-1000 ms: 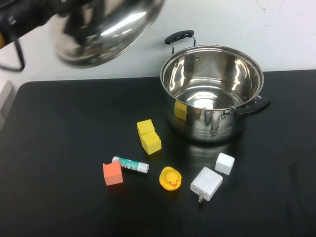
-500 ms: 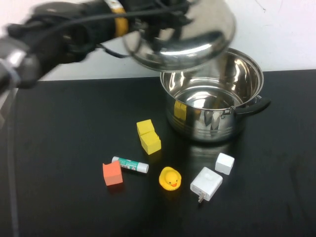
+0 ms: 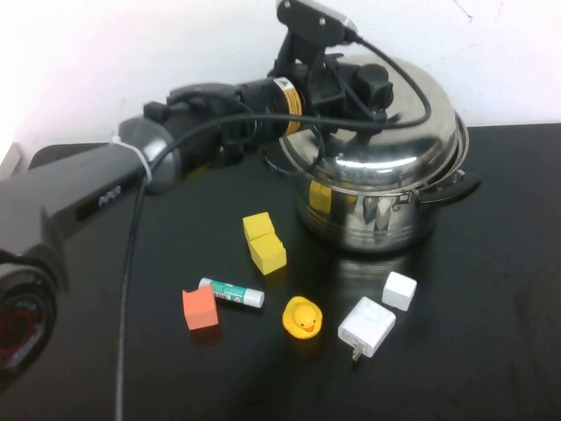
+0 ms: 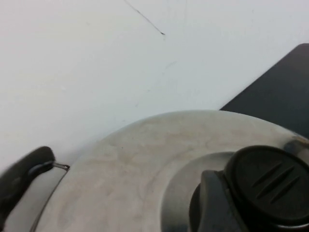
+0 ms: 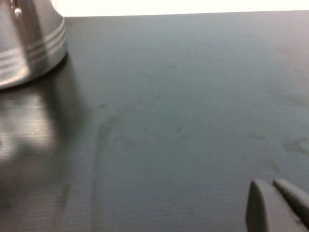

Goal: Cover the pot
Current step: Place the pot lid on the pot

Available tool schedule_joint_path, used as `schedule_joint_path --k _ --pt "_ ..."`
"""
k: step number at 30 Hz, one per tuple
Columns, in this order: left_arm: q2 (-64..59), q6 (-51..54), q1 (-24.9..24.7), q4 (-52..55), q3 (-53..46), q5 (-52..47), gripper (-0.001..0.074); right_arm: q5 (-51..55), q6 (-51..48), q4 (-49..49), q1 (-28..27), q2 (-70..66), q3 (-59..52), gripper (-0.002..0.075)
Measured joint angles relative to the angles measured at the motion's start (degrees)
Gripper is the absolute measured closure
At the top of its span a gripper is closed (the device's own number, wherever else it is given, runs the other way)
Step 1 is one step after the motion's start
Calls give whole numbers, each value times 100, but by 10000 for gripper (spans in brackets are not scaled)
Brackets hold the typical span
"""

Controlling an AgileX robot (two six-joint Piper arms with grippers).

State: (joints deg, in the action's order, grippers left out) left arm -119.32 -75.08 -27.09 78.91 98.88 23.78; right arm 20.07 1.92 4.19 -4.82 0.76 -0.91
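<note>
The steel pot point(image 3: 377, 213) stands at the back right of the black table, one black handle point(image 3: 458, 187) showing on its right. The domed steel lid point(image 3: 394, 140) lies over its mouth, shifted a little left so its edge overhangs the left rim. My left gripper point(image 3: 372, 88) reaches in from the left and is shut on the lid's black knob point(image 4: 270, 186). One grey finger point(image 4: 212, 205) presses the knob's side above the lid point(image 4: 120, 164). My right gripper point(image 5: 276, 203) is shut and empty, low over the table, apart from the pot's base point(image 5: 29, 43). It is out of the high view.
In front of the pot lie two yellow blocks point(image 3: 265, 242), an orange cube point(image 3: 200, 309), a glue stick point(image 3: 232, 293), a yellow rubber duck point(image 3: 302, 317), a white charger point(image 3: 366, 326) and a small white cube point(image 3: 399, 290). A white wall runs behind the table.
My left arm has carried the lid from high at the back left, rightward and down, onto the pot's mouth. The things on the table have not moved.
</note>
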Motion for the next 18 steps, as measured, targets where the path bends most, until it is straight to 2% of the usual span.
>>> schedule_joint_path --k 6,18 --pt "-190 904 -79 -579 62 28 405 0 0 0 0 0 0 728" --pt "-483 1586 -105 -1424 218 252 405 0 0 0 0 0 0 728"
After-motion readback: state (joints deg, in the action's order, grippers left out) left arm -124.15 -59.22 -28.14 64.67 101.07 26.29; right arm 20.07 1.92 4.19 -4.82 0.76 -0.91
